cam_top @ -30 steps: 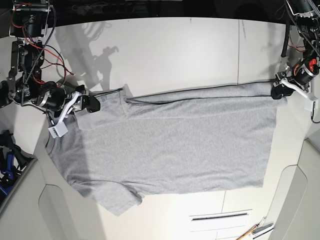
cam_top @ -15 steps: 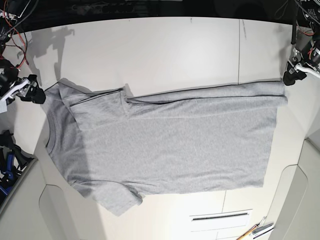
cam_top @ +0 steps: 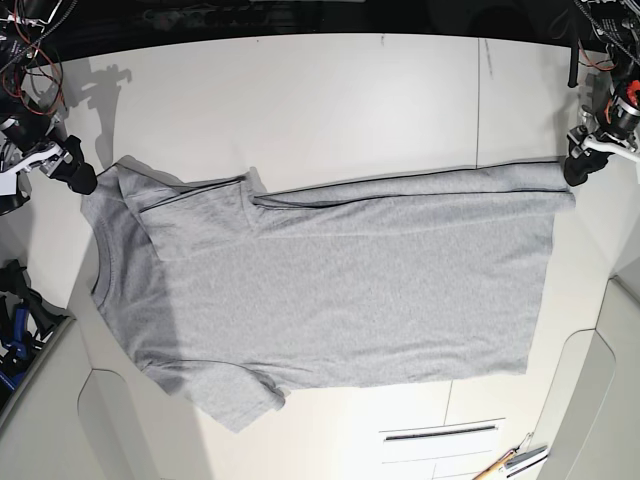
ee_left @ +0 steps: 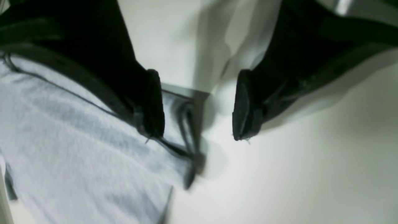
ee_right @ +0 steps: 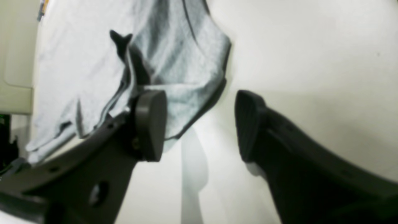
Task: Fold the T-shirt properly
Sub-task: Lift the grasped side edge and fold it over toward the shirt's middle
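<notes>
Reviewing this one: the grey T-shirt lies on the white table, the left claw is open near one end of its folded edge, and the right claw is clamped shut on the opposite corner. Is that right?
Not quite: the right claw is open and grips nothing, as the right wrist view shows. The rest of the statement stands.

Relative to the frame half a second earlier, the right gripper [cam_top: 82, 178] lies slightly farther toward the T-shirt's [cam_top: 330, 290] collar-side corner, just beside it. Compared with one second earlier, this gripper has withdrawn outward from above the cloth, exposing the upper corner; the left gripper [cam_top: 574, 170] has shifted slightly outward.
</notes>
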`<state>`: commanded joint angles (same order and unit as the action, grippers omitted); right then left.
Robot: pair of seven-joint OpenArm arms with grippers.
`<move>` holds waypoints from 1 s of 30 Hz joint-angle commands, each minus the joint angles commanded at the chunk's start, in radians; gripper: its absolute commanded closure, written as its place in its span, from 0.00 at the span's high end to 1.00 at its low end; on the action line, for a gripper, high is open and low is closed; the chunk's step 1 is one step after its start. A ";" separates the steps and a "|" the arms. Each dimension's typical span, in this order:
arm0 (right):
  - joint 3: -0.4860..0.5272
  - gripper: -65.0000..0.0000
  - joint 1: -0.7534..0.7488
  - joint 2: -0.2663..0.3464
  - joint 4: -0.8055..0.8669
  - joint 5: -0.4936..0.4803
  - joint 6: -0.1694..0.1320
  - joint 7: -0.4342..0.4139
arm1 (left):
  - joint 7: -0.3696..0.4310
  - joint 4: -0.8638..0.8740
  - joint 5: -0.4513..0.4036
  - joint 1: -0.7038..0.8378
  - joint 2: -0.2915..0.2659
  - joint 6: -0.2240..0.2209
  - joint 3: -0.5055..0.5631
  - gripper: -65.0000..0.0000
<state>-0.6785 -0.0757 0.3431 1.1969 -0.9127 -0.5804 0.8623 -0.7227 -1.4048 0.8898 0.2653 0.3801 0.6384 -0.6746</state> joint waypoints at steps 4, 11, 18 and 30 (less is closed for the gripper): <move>0.000 0.54 0.049 -0.045 -0.004 0.000 0.000 0.002 | 0.104 0.000 -0.135 -0.019 0.000 -0.046 0.100 0.59; 0.005 0.30 0.064 -0.063 -0.004 0.007 0.000 0.005 | 0.103 0.000 -0.202 -0.047 -0.001 -0.078 0.120 0.58; 0.005 0.00 0.064 -0.058 -0.003 0.007 -0.012 0.003 | 0.113 0.000 -0.222 -0.047 0.000 -0.077 0.120 0.00; 0.003 0.00 0.064 0.050 0.029 0.006 -0.018 0.060 | 0.014 -0.008 -0.159 -0.046 0.052 0.040 0.120 0.00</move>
<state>-0.6750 -0.0120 0.3935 1.2255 -0.9062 -0.5987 0.9226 -0.7082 -1.4128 0.7311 0.2192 0.4324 0.6781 -0.5549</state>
